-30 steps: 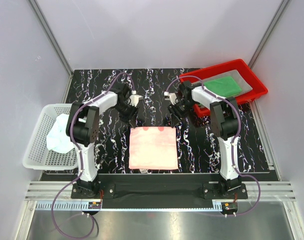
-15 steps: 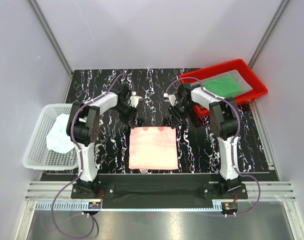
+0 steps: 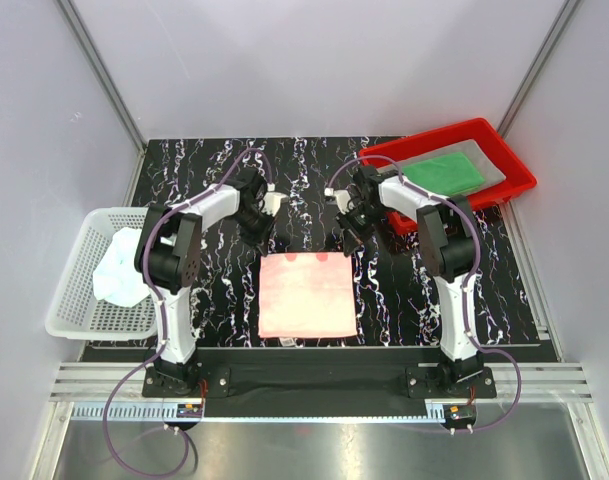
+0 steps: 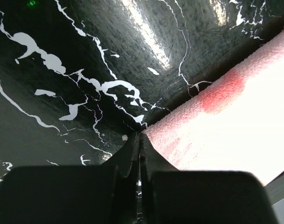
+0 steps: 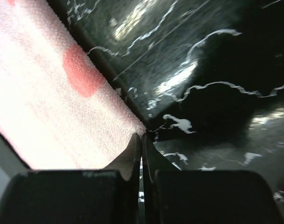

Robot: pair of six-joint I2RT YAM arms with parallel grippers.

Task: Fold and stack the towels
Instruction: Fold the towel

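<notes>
While pink towel (image 3: 307, 296) lies flat; black marbled table (image 3: 304, 180) | grey walls (image 3: 304, 60)

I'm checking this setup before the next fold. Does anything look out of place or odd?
Little stands out. The pink towel lies flat and square, with darker pink blotches along its far edge. One pale towel sits crumpled in the white basket, unfolded. The green towel lies flat in the red tray.

pink towel (image 3: 307, 296): nubbly matt terry cloth | table (image 3: 304, 190): glossy black marbled top, white veins | basket (image 3: 72, 305), left of table: white plastic lattice | tray (image 3: 514, 170), far right: probably smooth red plastic
</notes>
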